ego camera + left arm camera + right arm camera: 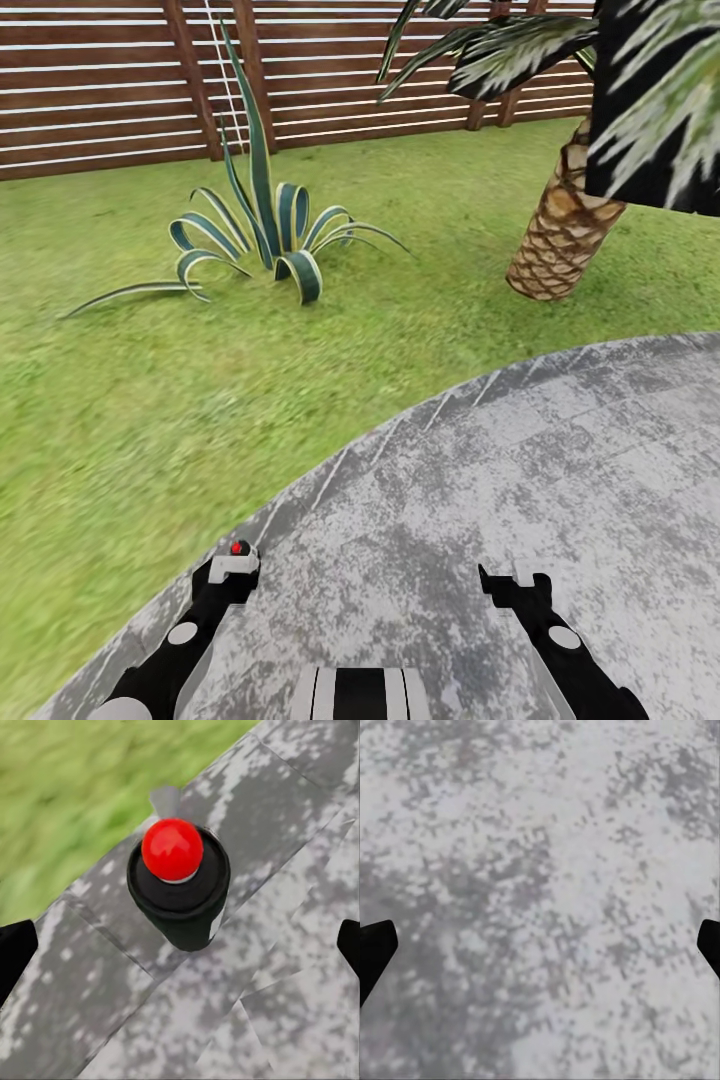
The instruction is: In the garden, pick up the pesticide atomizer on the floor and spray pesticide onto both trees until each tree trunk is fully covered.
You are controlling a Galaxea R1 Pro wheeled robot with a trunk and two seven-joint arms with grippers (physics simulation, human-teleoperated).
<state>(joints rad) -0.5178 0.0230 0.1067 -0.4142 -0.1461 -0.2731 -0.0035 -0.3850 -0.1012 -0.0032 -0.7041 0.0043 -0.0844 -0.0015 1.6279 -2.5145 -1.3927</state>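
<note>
A: Atomizer [180, 889] first: where does it sit?
B: On the grey mottled paving [520, 500], close to the curved edge where stone meets lawn [150, 400]. In the head view it lies around 7 o'clock, right at the left gripper [232, 566]; just a red spot with a pale piece beside it shows there. The left wrist view gives a stubby black body with a red ball on top and a pale bit poking out behind.
A: Does the left claw have it?
B: No. Its fingertips [15, 952] show as dark tips at the two far sides of that view, spread wide, with the atomizer between them and touching neither.
A: And the right gripper [515, 583]?
B: At about 5 o'clock in the head view, over bare paving. Its tips also sit far apart, with nothing between them.
A: What lies beyond?
B: A striped spiky plant [265, 235] at 11 o'clock on the grass, a short palm [560, 240] with a woven trunk at 2 o'clock, and a brown slat fence [100, 90] across the top.
</note>
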